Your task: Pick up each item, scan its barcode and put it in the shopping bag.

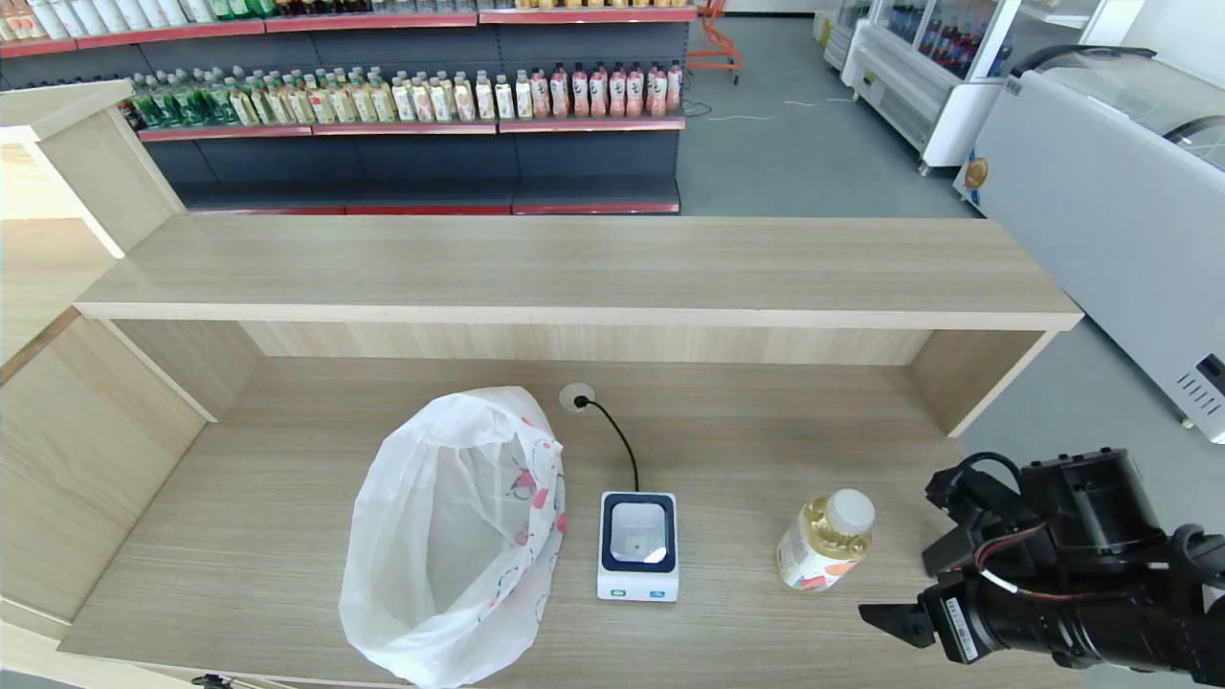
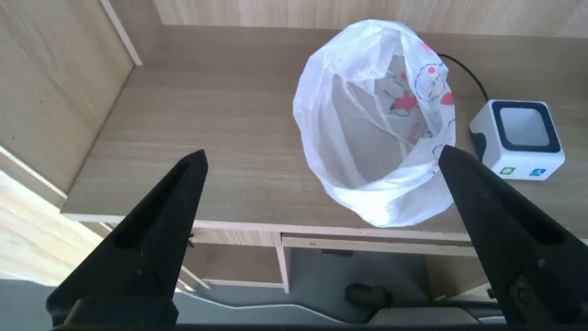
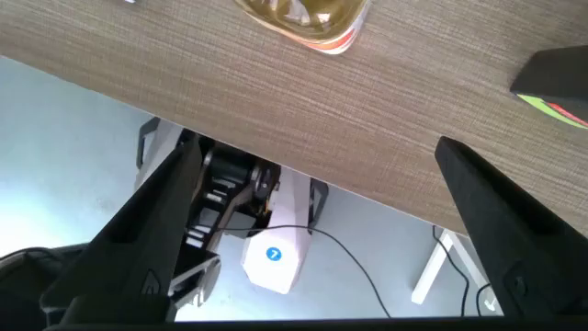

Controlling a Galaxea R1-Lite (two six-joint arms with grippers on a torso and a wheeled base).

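A clear bottle of yellow liquid with a white cap stands on the wooden desk, right of the white barcode scanner. Left of the scanner lies a white shopping bag with its mouth open. My right gripper is open, low at the desk's front right corner, just right of the bottle and apart from it. In the right wrist view that gripper hangs over the desk's front edge with the bottle beyond it. My left gripper is open above the front edge, facing the bag and scanner.
A raised counter runs along the back of the desk, with wooden side walls at the left and right. A black cable leads from the scanner to a grommet. A dark flat thing lies near the desk's edge.
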